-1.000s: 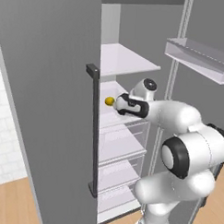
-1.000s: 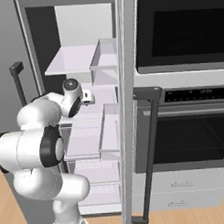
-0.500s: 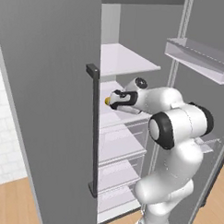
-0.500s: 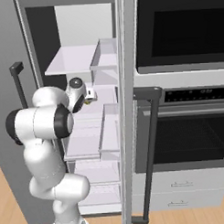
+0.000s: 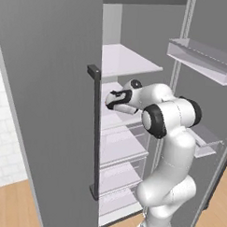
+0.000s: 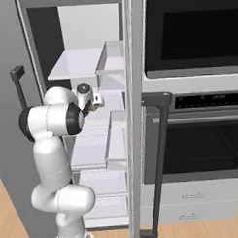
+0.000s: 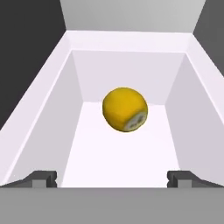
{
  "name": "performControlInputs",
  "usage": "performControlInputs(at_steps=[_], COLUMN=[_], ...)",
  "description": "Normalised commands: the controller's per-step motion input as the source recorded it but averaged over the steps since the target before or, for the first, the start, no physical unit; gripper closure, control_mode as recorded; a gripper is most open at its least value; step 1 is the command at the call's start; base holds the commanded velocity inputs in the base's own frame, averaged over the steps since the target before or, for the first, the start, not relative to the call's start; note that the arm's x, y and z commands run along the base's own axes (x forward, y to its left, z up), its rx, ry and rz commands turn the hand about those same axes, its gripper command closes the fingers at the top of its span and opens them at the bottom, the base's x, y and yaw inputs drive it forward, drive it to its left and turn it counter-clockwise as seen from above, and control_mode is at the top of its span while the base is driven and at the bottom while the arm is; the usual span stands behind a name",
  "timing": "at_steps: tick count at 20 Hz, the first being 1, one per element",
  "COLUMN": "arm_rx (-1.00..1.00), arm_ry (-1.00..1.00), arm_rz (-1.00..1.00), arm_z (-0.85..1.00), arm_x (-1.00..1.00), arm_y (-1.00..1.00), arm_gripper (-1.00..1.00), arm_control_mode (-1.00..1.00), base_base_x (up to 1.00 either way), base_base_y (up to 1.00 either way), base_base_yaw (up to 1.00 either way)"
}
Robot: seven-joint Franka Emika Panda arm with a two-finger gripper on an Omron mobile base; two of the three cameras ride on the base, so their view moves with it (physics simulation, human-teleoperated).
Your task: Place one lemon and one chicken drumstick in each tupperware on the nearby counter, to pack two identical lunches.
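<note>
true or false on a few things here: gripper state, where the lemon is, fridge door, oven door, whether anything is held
1. The gripper is open. True.
2. The lemon is clamped between the fingertips. False: it lies on the white bin floor, ahead of the tips, untouched.
3. The fridge door stands open. True.
4. The oven door is open. False: it is closed.
5. A chicken drumstick lies beside the lemon in the bin. False: the lemon is alone there.

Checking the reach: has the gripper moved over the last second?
Yes. The gripper has swung left, toward the fridge door handle, closing on the lemon.
</note>
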Motion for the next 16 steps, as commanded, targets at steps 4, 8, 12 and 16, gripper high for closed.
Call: performControlInputs(at_steps=[4,8,12,16], arm_rx=[0.0,0.0,0.0,0.0], arm_ry=[0.0,0.0,0.0,0.02], arm_rz=[0.0,0.0,0.0,0.0], arm_z=[-0.24,-0.23,-0.23,-0.25], arm_x=[0.47,0.51,0.53,0.53], arm_y=[0.08,0.01,0.04,0.09], arm_gripper=[-1.0,-1.0,-1.0,-1.0], arm_control_mode=[-1.0,-1.0,-1.0,-1.0], base_base_x=[0.0,0.0,0.0,0.0], base_base_y=[0.0,0.0,0.0,0.0], base_base_yaw=[0.0,0.0,0.0,0.0])
